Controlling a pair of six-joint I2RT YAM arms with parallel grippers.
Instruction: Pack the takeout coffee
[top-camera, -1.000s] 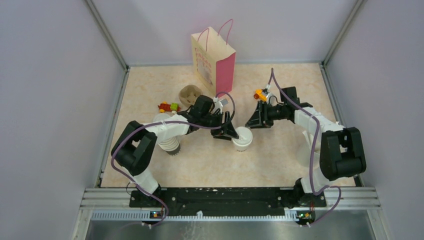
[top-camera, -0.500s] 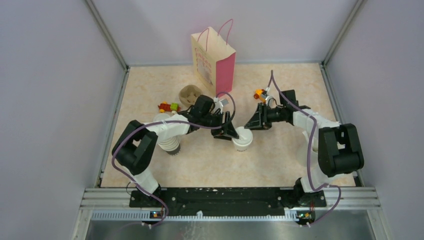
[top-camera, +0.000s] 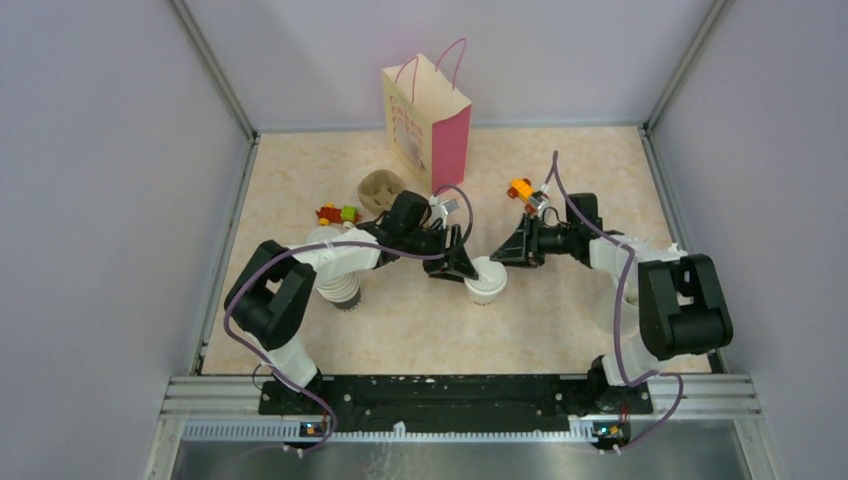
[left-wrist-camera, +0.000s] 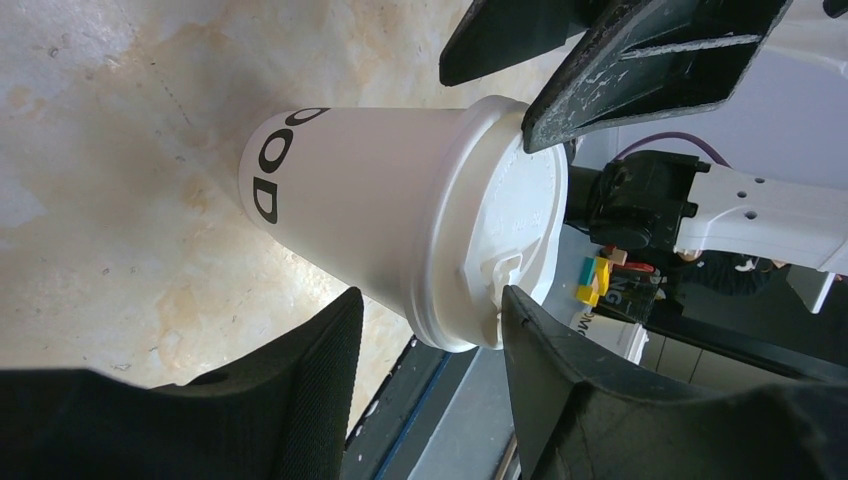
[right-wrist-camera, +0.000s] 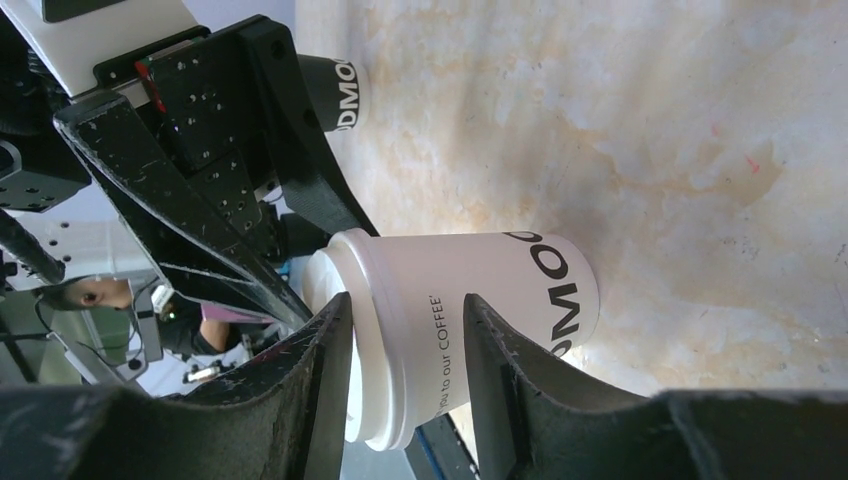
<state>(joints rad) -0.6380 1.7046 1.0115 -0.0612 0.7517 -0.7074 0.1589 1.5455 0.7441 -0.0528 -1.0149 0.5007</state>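
White takeout coffee (top-camera: 485, 279) with black lettering; cream-and-pink paper bag (top-camera: 428, 118); beige mottled table (top-camera: 560, 330)

Pink-sided paper bag (top-camera: 430, 110) (upright), stacked cups (top-camera: 335, 275), colourful toy (top-camera: 338, 213).

matt paper cup (left-wrist-camera: 350, 215), glossy plastic lid (left-wrist-camera: 510, 225)

The takeout coffee (top-camera: 486, 279) stands mid-table between the left gripper (top-camera: 463, 266) and right gripper (top-camera: 503, 254), with the paper bag (top-camera: 427, 121) behind.
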